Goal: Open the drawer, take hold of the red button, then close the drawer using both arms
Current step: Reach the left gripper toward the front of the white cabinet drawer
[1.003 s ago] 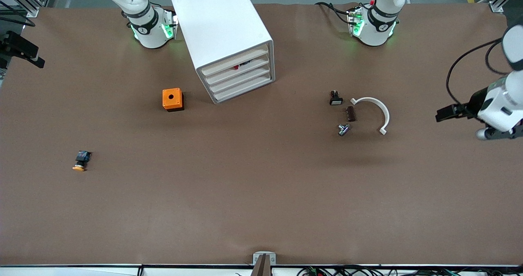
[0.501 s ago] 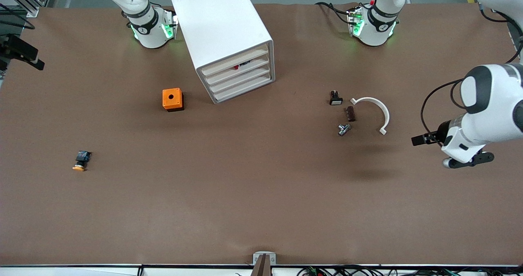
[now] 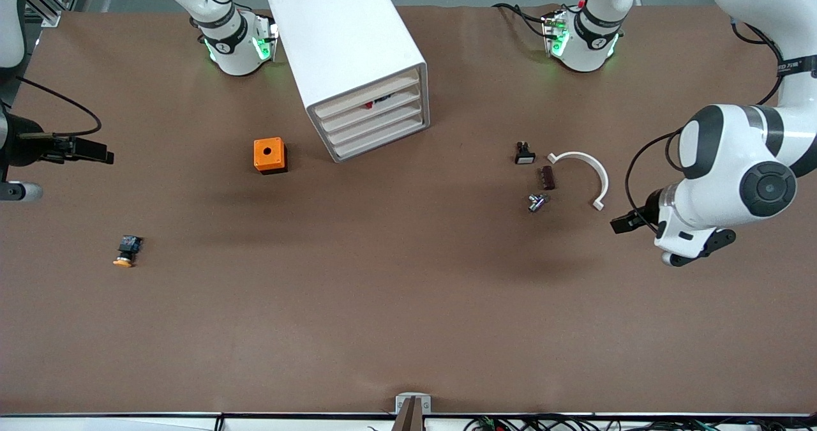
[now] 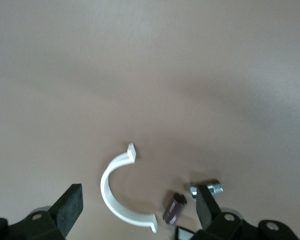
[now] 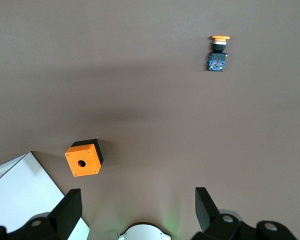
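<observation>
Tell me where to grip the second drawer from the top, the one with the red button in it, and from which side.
Grip the drawer by the upper lip of its pale front panel, coming straight at the cabinet face, which is turned toward the front camera and the left arm's end. The front looks flat with no visible handle, and only the gap above it, where the button shows, likely offers an edge for a pincer finger.

Left gripper point(image 4: 137, 205), fingers spread, above white curved clip point(image 4: 121, 195).
</observation>
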{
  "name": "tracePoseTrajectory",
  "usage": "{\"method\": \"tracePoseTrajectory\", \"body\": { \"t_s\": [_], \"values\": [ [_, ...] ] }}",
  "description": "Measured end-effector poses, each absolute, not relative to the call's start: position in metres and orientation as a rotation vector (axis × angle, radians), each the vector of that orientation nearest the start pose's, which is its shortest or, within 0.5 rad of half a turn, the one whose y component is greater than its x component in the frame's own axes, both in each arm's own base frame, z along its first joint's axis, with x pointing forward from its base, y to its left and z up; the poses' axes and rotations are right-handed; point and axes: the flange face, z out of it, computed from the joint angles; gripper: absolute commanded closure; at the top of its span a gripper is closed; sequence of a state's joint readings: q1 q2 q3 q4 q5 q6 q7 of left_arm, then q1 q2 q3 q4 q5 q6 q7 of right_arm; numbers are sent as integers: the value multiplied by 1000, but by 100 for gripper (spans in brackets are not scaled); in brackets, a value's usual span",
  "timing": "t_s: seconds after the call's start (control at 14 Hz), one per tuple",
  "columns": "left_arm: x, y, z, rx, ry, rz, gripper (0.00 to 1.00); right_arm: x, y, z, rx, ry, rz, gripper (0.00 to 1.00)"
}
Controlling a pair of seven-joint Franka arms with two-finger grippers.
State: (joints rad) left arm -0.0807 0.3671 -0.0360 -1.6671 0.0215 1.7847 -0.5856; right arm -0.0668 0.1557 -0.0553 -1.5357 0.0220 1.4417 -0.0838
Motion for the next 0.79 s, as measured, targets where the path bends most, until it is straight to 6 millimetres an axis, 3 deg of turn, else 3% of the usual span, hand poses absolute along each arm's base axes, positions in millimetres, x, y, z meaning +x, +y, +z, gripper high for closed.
{"method": "tracePoseTrajectory", "body": {
  "t_s": [0.5, 0.79],
  "values": [
    [610, -130, 383, -2678, -1044, 537, 0, 578, -74, 545, -3086, 75, 375, 0],
    [602, -169, 368, -2480, -1443, 667, 0, 580, -74, 541, -3086, 77, 375, 0]
  ]
}}
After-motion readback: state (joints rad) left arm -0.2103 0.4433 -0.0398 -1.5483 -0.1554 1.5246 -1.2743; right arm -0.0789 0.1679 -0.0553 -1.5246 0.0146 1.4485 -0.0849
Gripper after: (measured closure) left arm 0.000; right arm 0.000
